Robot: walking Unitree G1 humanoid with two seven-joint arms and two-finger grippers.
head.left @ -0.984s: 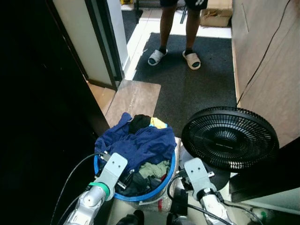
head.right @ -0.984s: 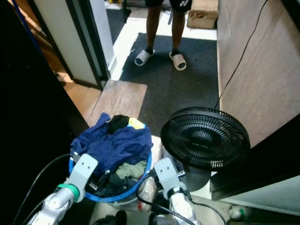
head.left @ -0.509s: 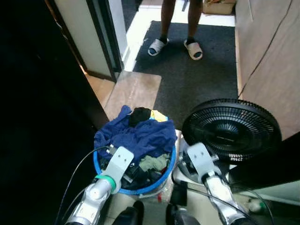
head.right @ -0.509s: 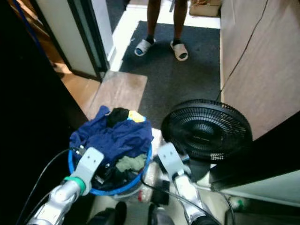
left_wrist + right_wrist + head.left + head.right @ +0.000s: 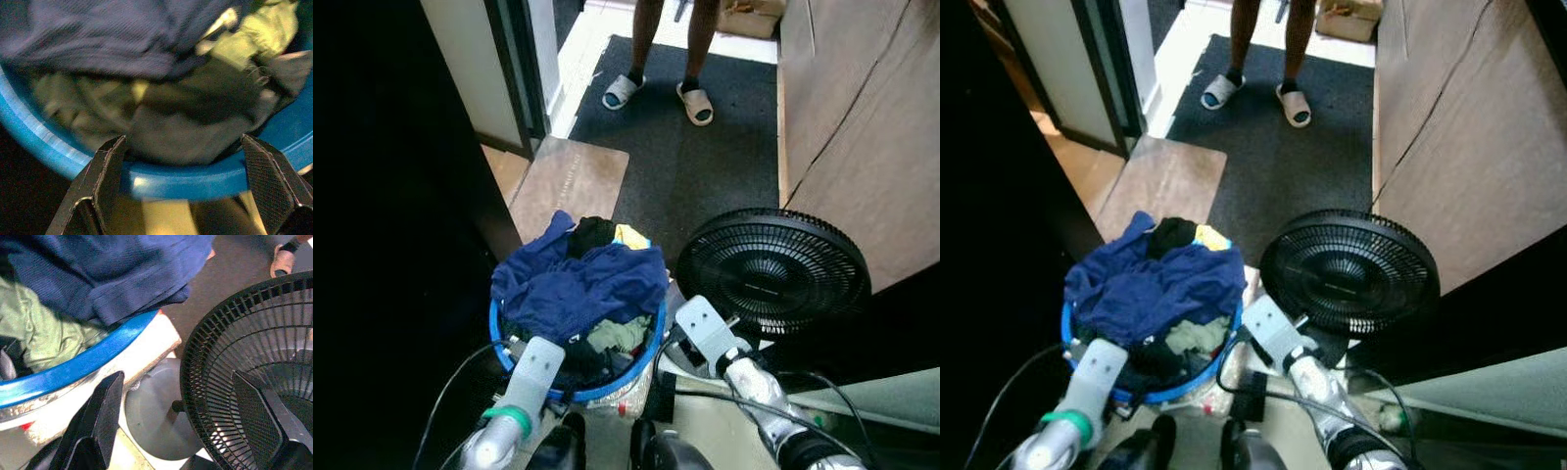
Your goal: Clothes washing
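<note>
Retreated left gripper [image 5: 183,161] beside laundry basket [image 5: 44,142]

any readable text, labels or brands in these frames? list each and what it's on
None can be read.
Fan: a small pale mark on the centre hub, too small and blurred to read.
Cardboard box on the floor behind the person: no legible print.
Blue laundry basket and the clothes in it: no lettering visible.
Left end effector and right end effector, both open: no markings visible.
</note>
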